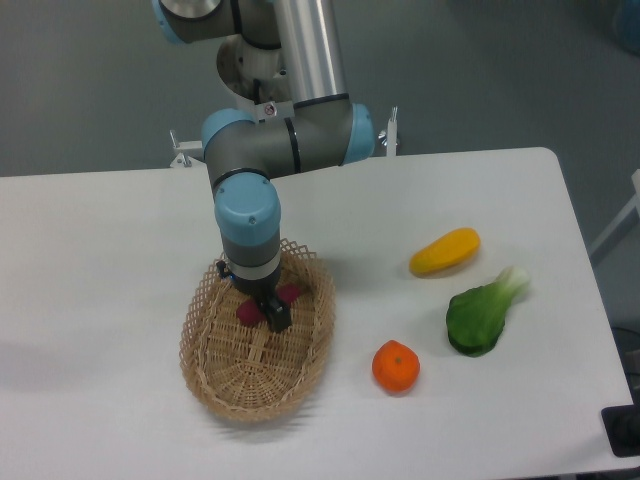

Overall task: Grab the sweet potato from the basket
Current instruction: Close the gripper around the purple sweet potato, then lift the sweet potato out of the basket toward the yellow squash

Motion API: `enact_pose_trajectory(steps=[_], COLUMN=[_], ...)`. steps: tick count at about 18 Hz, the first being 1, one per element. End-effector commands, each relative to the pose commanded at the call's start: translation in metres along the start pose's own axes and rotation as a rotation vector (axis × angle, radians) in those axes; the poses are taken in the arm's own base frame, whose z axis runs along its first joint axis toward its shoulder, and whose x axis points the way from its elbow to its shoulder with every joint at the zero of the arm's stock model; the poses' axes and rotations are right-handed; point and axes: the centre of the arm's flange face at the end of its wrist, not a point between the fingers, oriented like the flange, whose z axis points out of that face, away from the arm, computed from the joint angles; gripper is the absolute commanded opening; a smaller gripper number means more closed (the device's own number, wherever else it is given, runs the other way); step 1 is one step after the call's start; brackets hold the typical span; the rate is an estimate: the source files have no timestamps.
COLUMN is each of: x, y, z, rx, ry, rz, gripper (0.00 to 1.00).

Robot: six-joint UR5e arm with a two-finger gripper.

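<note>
- Fixed cam, only view: gripper point(274, 312) is down inside the wicker basket point(215, 375), wrist pointing straight down over the far half of the bowl.
- Sweet potato point(290, 294) lies in the basket's far half, partly hidden by the gripper; magenta bits show on both sides, one end at right, other point(243, 316) at left, so the gripper sits across its middle.
- Fingers: dark tip visible low in front of the tuber, but can't tell if they're spread or already pinching it, as the wrist blocks the gap.
- Basket sits w/ its near end close to the counter's front edge, a bit left of centre.
- Other stuff, all toward the right edge of the counter point(100, 240), well apart from the basket: yellow oblong veg point(445, 251), bok choy point(482, 312), orange point(396, 366) nearest the basket's right rim.
- Step, my read: at the grasp point, reach-down done, pick not done yet as the tuber looks low in the bowl.
- Next move calls for: firm close across the tuber's middle, then a straight vertical lift so fingers clear the lattice rim w/o dragging the light basket along.
</note>
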Motion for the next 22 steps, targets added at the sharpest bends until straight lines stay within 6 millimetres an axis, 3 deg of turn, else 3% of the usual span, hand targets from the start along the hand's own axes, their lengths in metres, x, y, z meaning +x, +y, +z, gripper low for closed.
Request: enact_pose_trajectory(steps=[5, 7, 11, 13, 17, 22], x=[0.000, 0.000, 0.000, -0.001, -0.004, -0.007], y=[0.001, 0.002, 0.002, 0.002, 0.000, 0.000], z=[0.001, 0.002, 0.000, -0.002, -0.010, -0.024], rx=[-0.003, -0.023, -0.023, -0.022, -0.015, -0.007], ry=[-0.006, -0.012, -0.016, -0.020, -0.037, -0.059], rz=[0.000, 0.002, 0.002, 0.002, 0.001, 0.006], gripper=[1.00, 0.92, 0.48, 0.38, 0.29, 0.29])
